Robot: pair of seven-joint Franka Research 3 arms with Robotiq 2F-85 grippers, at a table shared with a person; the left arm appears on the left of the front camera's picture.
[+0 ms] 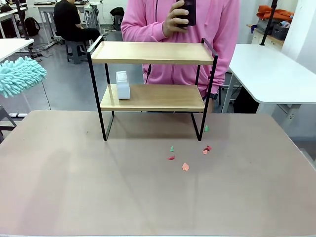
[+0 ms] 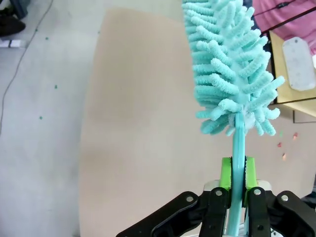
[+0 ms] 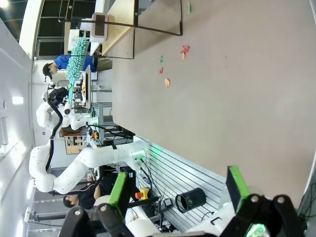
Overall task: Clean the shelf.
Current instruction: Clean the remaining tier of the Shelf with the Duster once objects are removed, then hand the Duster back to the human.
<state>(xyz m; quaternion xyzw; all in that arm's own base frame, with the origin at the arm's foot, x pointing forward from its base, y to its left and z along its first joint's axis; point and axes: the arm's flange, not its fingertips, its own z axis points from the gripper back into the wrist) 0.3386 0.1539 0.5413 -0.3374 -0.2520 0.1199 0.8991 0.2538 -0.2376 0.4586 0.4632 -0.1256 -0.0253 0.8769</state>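
A grey floor (image 1: 69, 94) stretches behind the beige bench (image 1: 148, 197). The left white table (image 1: 12, 47) and the right white table (image 1: 269, 69) flank it. Far back, a seated person (image 1: 69, 19) occupies a stool (image 1: 74, 49). An orange bundle (image 1: 276, 11) lies at the far right.

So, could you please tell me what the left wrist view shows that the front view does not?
Left wrist, not front: the left gripper shut on the turquoise duster by its handle. Front, not left wrist: the whole shelf, both boards and legs, and a person's hand holding a phone behind it. Both: the duster's fluffy head, the white box on a shelf board, coloured scraps on the table.
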